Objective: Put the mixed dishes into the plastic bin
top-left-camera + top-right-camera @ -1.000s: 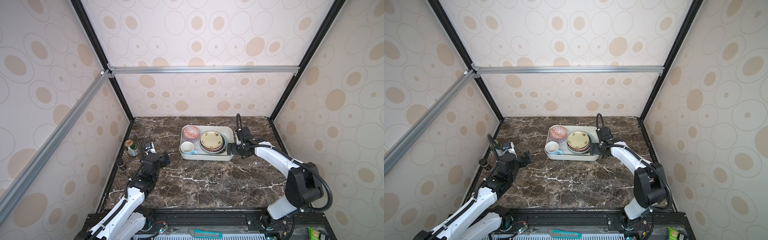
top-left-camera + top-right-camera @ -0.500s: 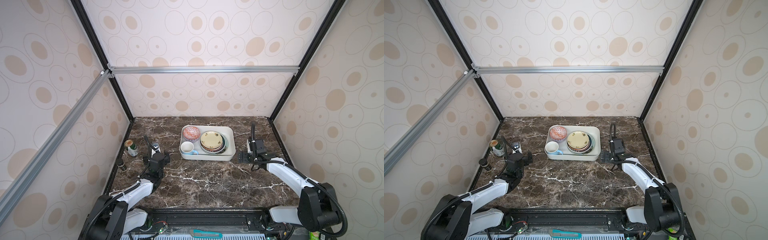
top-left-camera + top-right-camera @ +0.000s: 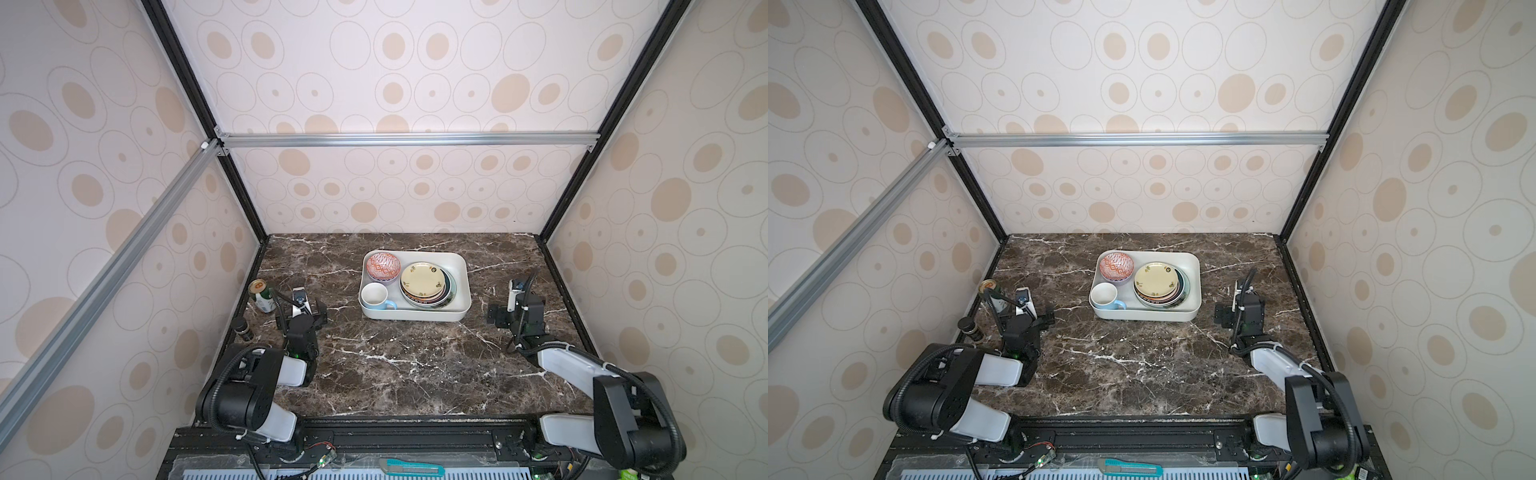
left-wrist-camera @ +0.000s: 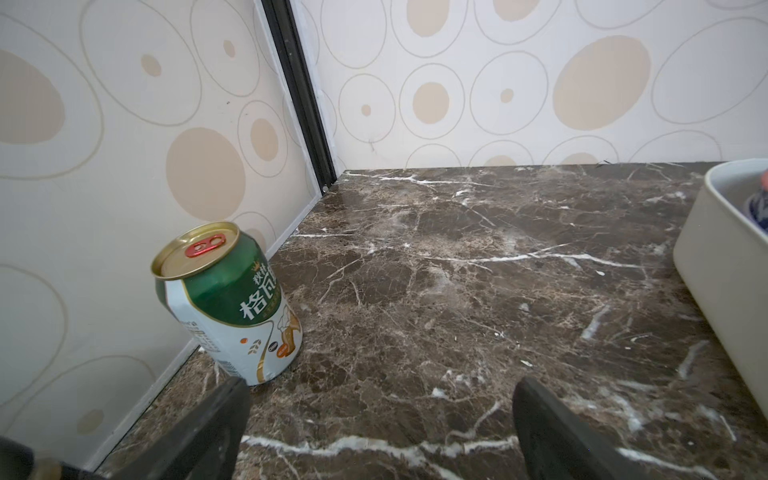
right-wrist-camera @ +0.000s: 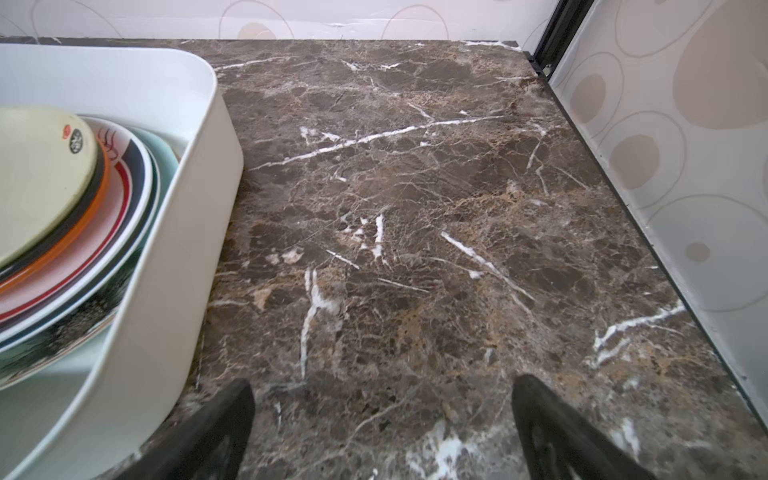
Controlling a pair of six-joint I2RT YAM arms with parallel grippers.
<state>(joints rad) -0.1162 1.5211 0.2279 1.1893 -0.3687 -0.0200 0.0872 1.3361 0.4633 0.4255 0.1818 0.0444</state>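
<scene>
- My left gripper (image 4: 380, 386) is left of the plastic bin (image 3: 415, 318), fingers spread wide and holding nothing.
- My right gripper (image 5: 384, 386) is right of the bin, fingers spread, empty.
- Inside the bin are the red-white patterned bowl (image 3: 383, 266), the light-blue mug (image 3: 374, 296), and the cream plate (image 3: 424, 281) topping the plate stack.
- The green can (image 3: 262, 296) stands farther left of the bin.
</scene>
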